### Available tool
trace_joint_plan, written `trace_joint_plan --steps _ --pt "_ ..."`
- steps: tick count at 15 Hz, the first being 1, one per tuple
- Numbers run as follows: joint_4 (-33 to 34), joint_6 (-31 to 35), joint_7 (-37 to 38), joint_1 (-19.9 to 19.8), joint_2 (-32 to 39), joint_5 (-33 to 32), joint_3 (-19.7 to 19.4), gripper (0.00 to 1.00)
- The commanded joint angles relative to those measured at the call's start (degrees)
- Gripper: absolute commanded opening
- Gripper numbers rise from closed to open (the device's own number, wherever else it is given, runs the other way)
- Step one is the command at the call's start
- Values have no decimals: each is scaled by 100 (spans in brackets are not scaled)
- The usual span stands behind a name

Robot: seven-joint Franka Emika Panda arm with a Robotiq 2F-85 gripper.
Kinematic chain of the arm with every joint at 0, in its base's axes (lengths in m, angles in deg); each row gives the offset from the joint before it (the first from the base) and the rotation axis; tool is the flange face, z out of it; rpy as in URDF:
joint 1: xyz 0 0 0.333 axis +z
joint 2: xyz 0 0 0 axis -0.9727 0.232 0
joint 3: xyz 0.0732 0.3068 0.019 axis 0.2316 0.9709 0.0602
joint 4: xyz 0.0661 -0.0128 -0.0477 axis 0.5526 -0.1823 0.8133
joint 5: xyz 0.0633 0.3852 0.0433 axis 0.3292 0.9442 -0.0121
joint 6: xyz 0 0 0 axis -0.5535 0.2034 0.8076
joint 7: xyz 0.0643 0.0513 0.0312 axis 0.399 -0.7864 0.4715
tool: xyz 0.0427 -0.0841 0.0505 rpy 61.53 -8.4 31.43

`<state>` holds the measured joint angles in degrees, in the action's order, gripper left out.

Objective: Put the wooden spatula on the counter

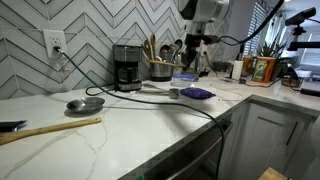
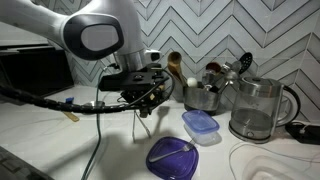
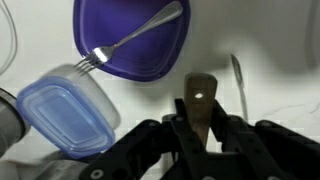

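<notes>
The gripper [image 3: 202,125] was closed on the wooden spatula [image 3: 200,92]. In the wrist view the flat wooden piece, with a small hole near its end, sat tightly between the two black fingers [image 3: 182,128] and pointed away from the camera toward the counter [image 3: 275,45]. The spatula was held just beside the purple plate [image 3: 160,52], over bare white surface; whether its end touched the counter I could not tell. On the plate lay a metal fork [image 3: 135,35], placed diagonally. A blue lidded container [image 3: 70,110] stood touching the plate's rim or very near it, and a thin metal utensil [image 3: 238,85] lay on the counter at the other side of the spatula from the plate. In an exterior view the gripper [image 2: 148,95] hung near the plate [image 2: 175,158], with the white arm [image 2: 95,35] above it. Behind the plate, toward the tiled wall, stood a metal pot [image 2: 203,97] full of utensils, and next to it a glass kettle [image 2: 258,110]. In an exterior view a black coffee maker [image 1: 127,68] stood by the wall, well apart from the plate [image 1: 197,93]. A round metal dish [image 1: 85,103] and a long wooden utensil [image 1: 55,127] lay still farther from it.
</notes>
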<state>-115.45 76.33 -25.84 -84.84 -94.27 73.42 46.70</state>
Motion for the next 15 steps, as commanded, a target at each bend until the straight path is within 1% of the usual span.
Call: trace_joint_plan --steps 1,5,6,7,12,13,14,15 --pt "-575 -364 -944 322 -562 303 -65 7" --pt "-775 -985 -1881 603 -812 610 -111 7" --pt "-778 -1085 -1915 614 -831 652 -114 7" --pt "-560 -913 -1525 552 -587 447 -37 28" --pt "-642 -1027 -1699 595 -685 504 -49 28" --pt "-643 -1028 -1707 594 -686 505 -52 7" --pt "-654 -1092 -1930 659 -652 674 -86 7" --pt "-673 -1091 -1895 661 -614 546 -41 7"
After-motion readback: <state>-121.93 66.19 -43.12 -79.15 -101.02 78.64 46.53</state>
